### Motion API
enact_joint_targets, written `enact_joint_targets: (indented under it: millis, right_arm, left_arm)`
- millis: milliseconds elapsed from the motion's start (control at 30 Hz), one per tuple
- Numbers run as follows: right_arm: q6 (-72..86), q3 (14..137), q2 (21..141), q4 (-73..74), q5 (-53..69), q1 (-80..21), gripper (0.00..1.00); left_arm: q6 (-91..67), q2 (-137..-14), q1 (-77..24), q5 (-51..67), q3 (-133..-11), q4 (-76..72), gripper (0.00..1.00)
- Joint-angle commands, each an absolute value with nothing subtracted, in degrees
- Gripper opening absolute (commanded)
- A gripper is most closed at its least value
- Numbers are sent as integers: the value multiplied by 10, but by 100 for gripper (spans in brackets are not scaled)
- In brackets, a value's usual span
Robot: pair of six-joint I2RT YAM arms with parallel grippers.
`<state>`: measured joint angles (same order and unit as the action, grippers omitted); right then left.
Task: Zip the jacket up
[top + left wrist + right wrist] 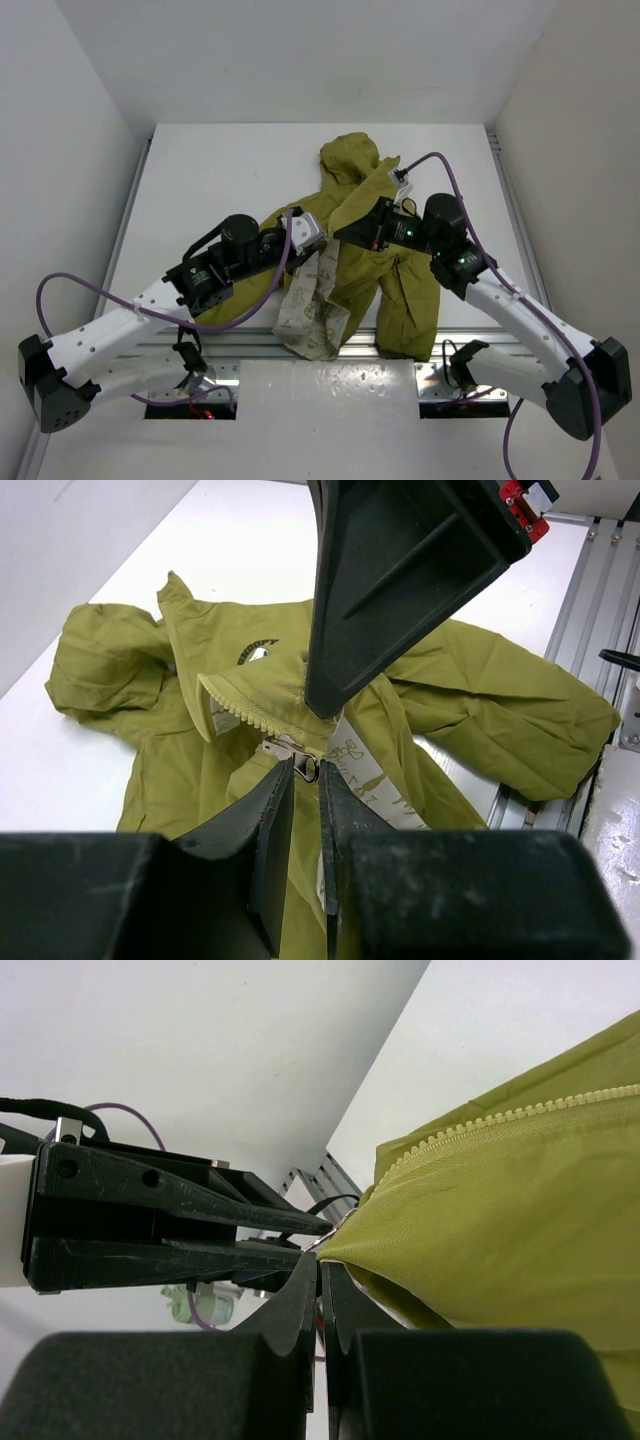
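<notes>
Presently right pincer (pixel 320 1265) pinches jacket (pixel 500 1230) edge; left pincer (pixel 307 775) flanks zipper pull (pixel 290 750), grip unclear; neck label (pixel 258 652) illegible.

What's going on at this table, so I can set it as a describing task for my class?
Two robot arms are working on an olive jacket spread on a white table. The right end effector pinches the fabric edge beside the zipper teeth. The left end effector is nearly closed around the metal zipper pull. The jacket is not yet zipped.
</notes>
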<state>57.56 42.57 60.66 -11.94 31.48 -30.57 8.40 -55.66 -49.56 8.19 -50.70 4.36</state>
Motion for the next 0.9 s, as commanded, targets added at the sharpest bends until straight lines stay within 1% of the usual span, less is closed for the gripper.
enact_joint_targets:
  millis: [0,233,333,867]
  right_arm:
    - [563,425,590,-144,324,-309,0]
    - [556,424,588,-142,322,-309,0]
    - [556,423,588,-142,323,-310,0]
    - [549,424,590,-142,327,-311,0]
  left_arm:
    - [79,-544,-497,77,-520,26,21]
    - [69,-544,-497,113,-520,32,23]
    - [69,-544,-491,127,-520,32,25]
    - [46,-544,-476,110,-526,37,25]
